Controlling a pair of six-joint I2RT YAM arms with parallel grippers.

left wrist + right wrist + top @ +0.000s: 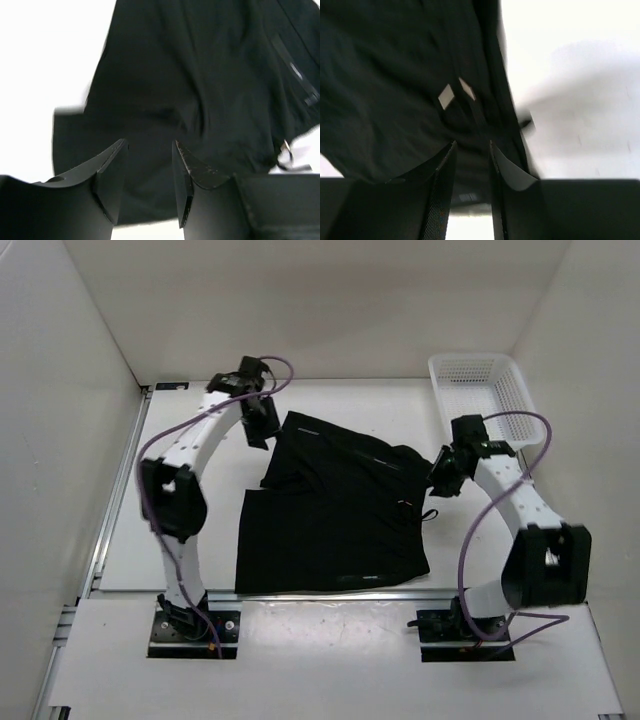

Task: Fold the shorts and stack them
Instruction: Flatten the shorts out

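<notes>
Two grippers flank one pair of shorts (335, 515), which lie rumpled in the middle of the table (200, 530), the waist to the right and the two legs side by side pointing left. Top view: the left gripper (262, 425) sits at the far-left corner of the cloth and the right gripper (440, 475) at its right edge. The white basket (480, 390) stands at the far right corner, apart from the garment. From here you cannot read how the jaws stand. Left wrist view: the jaws stand partly apart with nothing between them. The black fabric spreads beyond the fingertips, and a pale seam mark (295, 75) shows at the right. Right wrist view: the jaws leave a narrower gap, also with nothing clamped. Two small pale tags (446, 96) lie just ahead of the tips, and bare table shows to the right. Judgement: neither claw has cloth, so the step in hand is to take a fresh hold for the next fold. Lower each claw until the edge sits well between the pads, and catch every layer, not only the top one. Close both sides together and lift them level, so the soft fabric does not sag or twist. Lay it over slowly and keep the edges aligned.
</notes>
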